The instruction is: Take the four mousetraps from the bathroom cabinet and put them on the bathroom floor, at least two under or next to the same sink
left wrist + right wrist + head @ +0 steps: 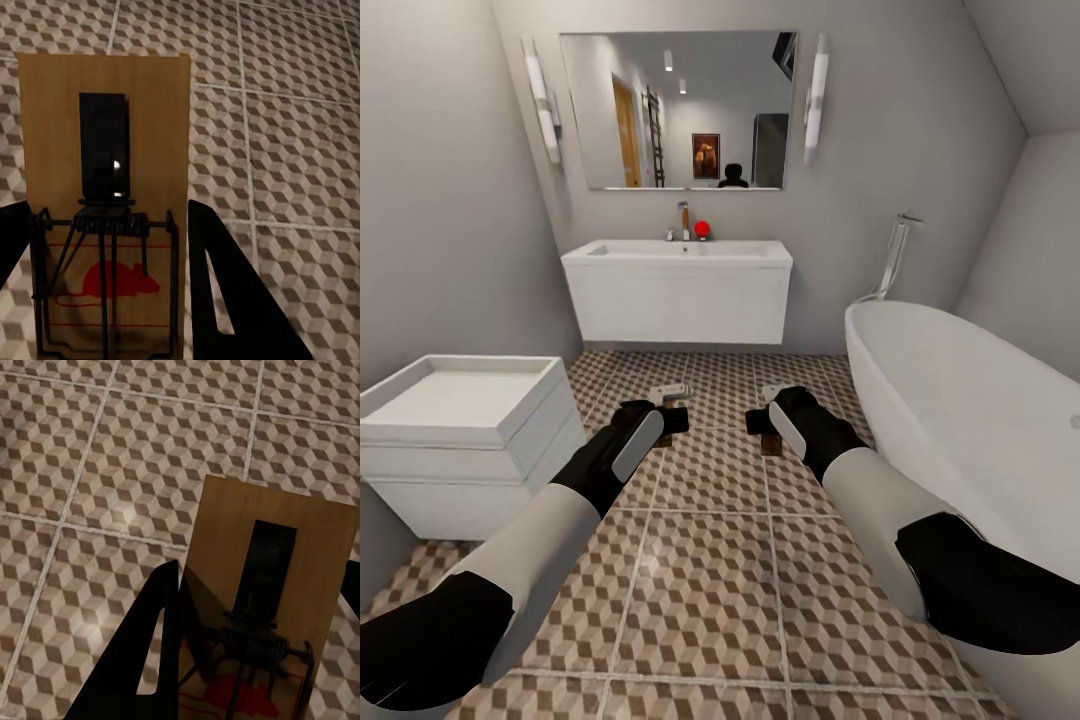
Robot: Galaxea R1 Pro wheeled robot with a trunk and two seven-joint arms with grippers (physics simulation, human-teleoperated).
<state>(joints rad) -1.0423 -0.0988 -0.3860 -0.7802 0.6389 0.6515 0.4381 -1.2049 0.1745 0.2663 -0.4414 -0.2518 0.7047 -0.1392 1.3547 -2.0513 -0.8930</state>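
Each arm carries a mousetrap above the bathroom floor [710, 560], facing the wall sink [678, 285]: left gripper [105, 300] jaws closed on one mousetrap [105, 150], right gripper [255, 660] jaws pinching the other trap [262, 570]. No others can be seen on the tiles [672, 388] near the sink. Best to lower both flat and close under the sink before releasing.

Head cam high, facing sink [678, 290]; wrist cams close above same tiled floor [300, 127].

**Cube-patterned tile floor**

The floor [700, 580] is large square tiles printed with brown-and-beige cubes and light grout lines. Two small pale shapes show against it just beyond the fingertips, toward the sink; what they are is unclear. The tub [960, 420] stands on it, outward of the right fingers.
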